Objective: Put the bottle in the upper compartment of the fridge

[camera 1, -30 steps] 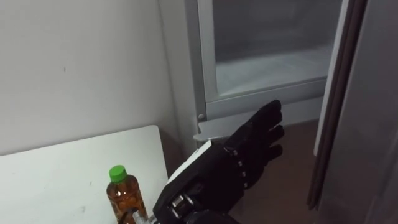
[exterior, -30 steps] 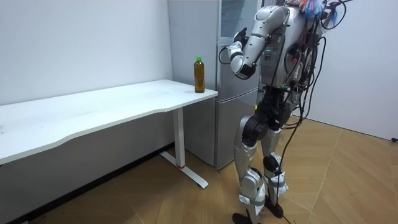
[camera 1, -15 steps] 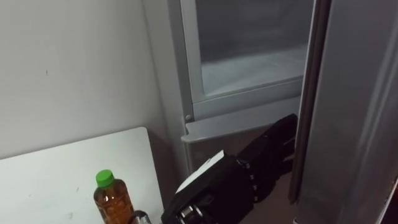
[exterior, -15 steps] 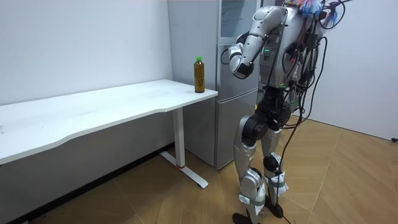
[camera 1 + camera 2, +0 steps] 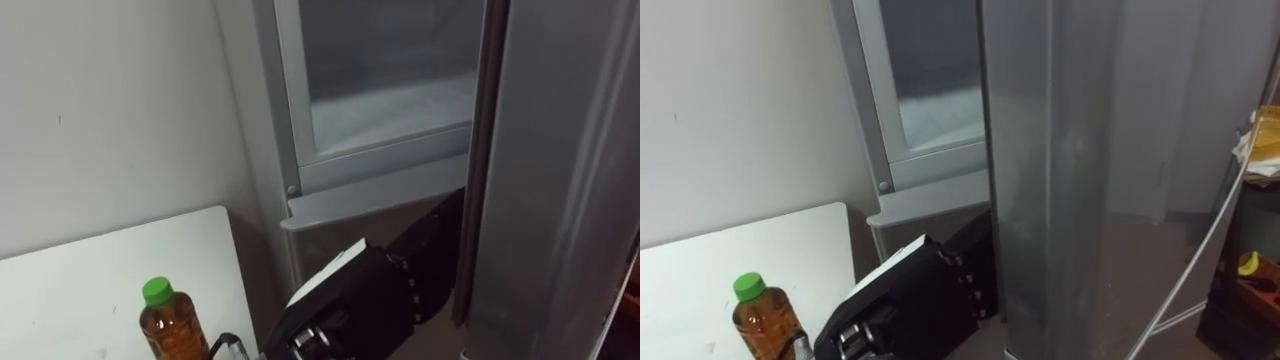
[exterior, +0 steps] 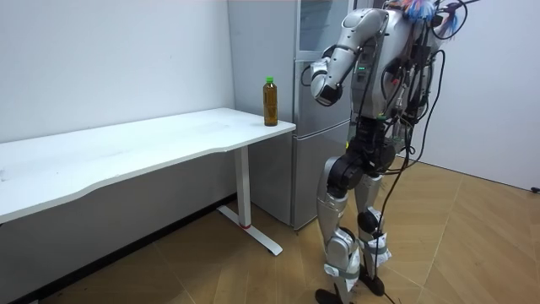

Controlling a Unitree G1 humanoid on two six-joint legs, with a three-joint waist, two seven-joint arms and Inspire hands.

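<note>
- The tall grey metal fridge (image 6: 310, 169) is the largest thing here. The robot stands upright close in front of it, with the table at its left side.
- The fridge's grey upper door (image 5: 560, 180) is swung open. Its edge crosses the eye views, and beside it the pale frosted interior of the upper compartment (image 5: 390, 95) is exposed.
- The long white desk-like table (image 6: 126, 152) on a white leg frame runs along the wall, with its near corner just beside the fridge.
- The black-gloved left hand (image 5: 375, 300) is raised low in front of the fridge, under the compartment's sill. Its far end is hidden behind the door's edge, so I cannot tell how far open it is. It holds no bottle.
- The amber plastic bottle with a green cap (image 5: 165, 328) stands upright on the table's corner, apart from the hand.
- The step in hand looks like getting the door open; the bottle is not yet fetched. The next move likely means drawing the left hand clear of the door, taking it over to the table corner and closing it round the bottle's body without tipping it.
</note>
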